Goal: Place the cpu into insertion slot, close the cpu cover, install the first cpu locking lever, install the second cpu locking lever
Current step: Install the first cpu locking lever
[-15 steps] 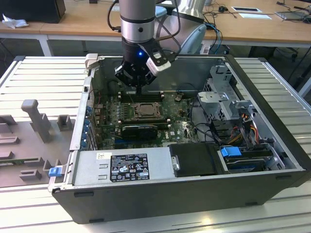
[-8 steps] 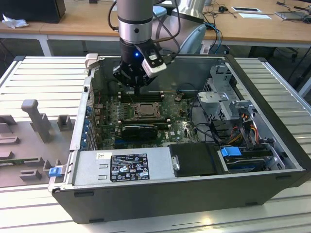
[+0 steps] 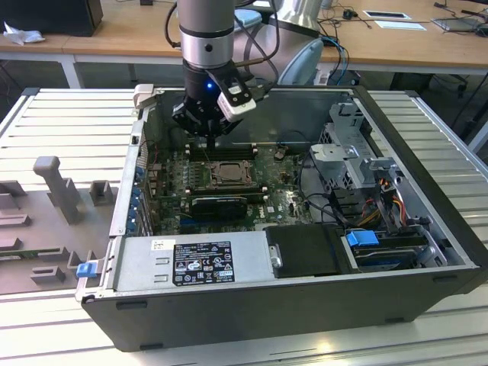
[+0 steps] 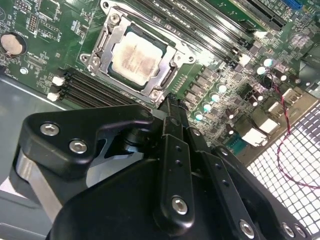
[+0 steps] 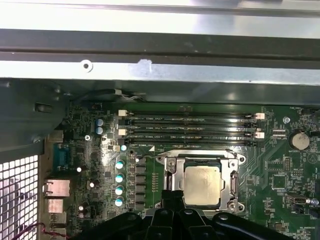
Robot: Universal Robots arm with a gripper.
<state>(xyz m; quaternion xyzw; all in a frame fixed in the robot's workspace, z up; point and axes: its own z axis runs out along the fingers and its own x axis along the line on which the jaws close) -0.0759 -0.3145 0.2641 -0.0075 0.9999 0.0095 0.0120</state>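
The cpu [image 4: 136, 56] [image 5: 202, 185], a pale silver square, lies flat in the insertion slot [image 4: 163, 48] [image 5: 221, 170] on the green board. The cpu cover [image 4: 107, 42] [image 5: 170, 176] lies down around it, its window framing the chip. In the exterior view the socket [image 3: 222, 172] sits mid-board inside the open computer case. My gripper [image 3: 212, 139] [image 4: 170, 103] [image 5: 173, 194] hangs just above the board beside the socket, on its memory-slot side. Its black fingers are pressed together with nothing between them. I cannot tell how the locking levers stand.
Long black memory slots [image 5: 192, 126] run beside the socket. The case's metal wall [image 3: 305, 107] stands close behind the gripper. A black card [image 3: 219, 204], the power supply [image 3: 191, 259] and a drive cage with cables [image 3: 366, 183] crowd the case.
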